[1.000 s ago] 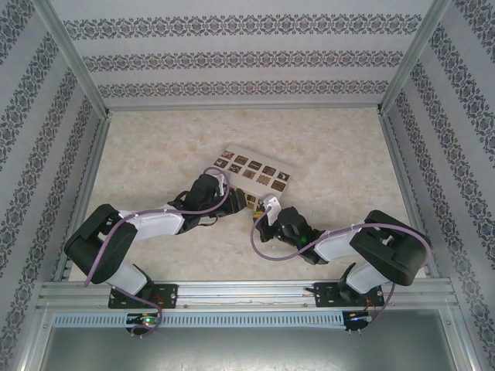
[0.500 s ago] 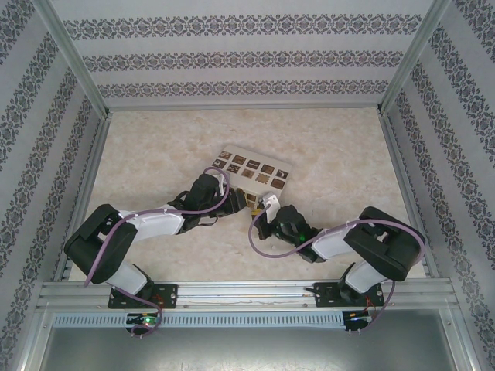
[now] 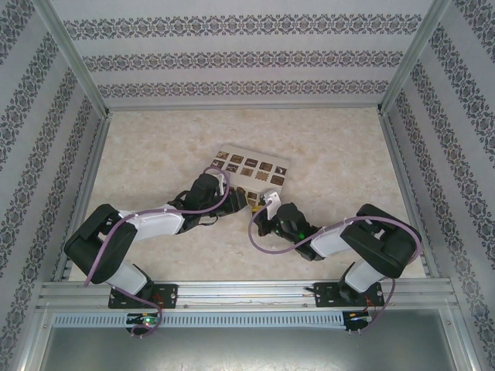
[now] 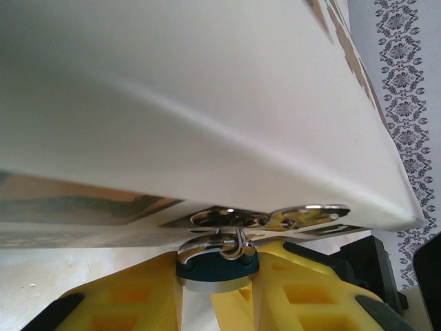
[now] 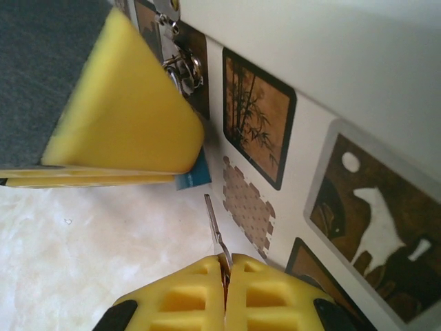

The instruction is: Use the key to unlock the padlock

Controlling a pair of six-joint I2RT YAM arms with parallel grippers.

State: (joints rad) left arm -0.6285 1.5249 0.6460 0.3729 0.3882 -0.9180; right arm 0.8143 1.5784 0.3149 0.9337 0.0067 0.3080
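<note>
Right end effector has advanced, holding the key just beside the padlock.

Teal-blue padlock body, silver shackle. Thin grey-silver key blade. Yellow fingers, black backing. Cream box with dark brown picture squares: bamboo, white horse, tan lattice. Pale beige marbled bench. White back wall with 3 dark floral bands. Purple cables.
</note>
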